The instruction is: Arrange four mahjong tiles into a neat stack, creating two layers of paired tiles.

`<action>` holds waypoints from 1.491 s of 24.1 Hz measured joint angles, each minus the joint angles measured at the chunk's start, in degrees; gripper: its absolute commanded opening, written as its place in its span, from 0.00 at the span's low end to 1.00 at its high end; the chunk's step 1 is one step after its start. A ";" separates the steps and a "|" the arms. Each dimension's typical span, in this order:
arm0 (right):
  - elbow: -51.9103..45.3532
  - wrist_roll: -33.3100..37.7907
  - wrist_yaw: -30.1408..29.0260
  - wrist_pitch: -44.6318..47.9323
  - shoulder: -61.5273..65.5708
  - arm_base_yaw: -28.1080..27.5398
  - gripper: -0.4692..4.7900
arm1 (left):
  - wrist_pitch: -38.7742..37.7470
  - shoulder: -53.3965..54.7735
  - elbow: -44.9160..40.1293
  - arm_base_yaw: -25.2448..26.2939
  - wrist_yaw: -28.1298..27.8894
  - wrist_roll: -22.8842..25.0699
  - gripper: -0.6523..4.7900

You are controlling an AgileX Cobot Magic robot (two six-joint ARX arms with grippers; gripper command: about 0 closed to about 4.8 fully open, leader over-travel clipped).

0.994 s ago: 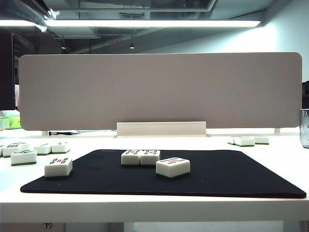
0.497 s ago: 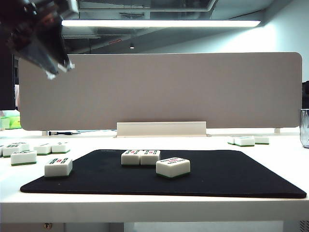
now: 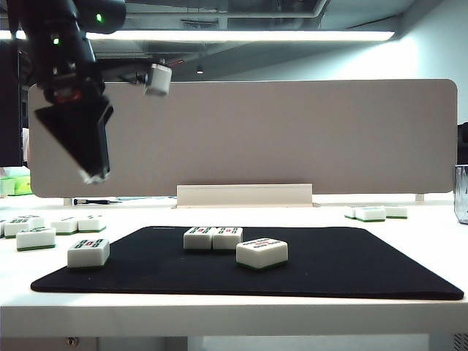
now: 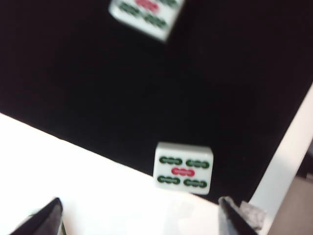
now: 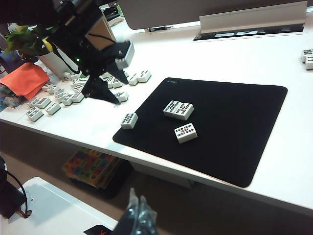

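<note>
**Left hand over the corner tile**

Here the left hand [image 4: 139, 215] hangs in the air with its fingers [image 4: 46, 218] spread wide, holding nothing. Right below it a lone tile [image 4: 183, 168] lies face up at the edge of the black mat [image 4: 98, 73], partly on the white desk [image 4: 73, 181]. Farther from that hand, two tiles [image 3: 213, 238] sit touching side by side, and a fourth tile [image 3: 262, 252] lies just beside them. The right hand [image 5: 138, 214], fingers pressed together, is well back from the mat, off the desk's near edge.
</note>
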 measured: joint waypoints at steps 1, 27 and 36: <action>0.00 0.02 0.00 0.00 0.00 0.00 0.09 | -0.37 0.52 0.00 0.02 -0.20 1.09 0.86; -0.07 -0.02 0.90 -2.08 0.00 0.00 0.09 | -1.01 13.99 -0.09 -0.11 2.43 5.84 0.55; -0.07 -0.02 0.96 -2.08 0.00 0.00 0.09 | -2.45 13.38 1.86 -4.15 1.70 1.79 0.35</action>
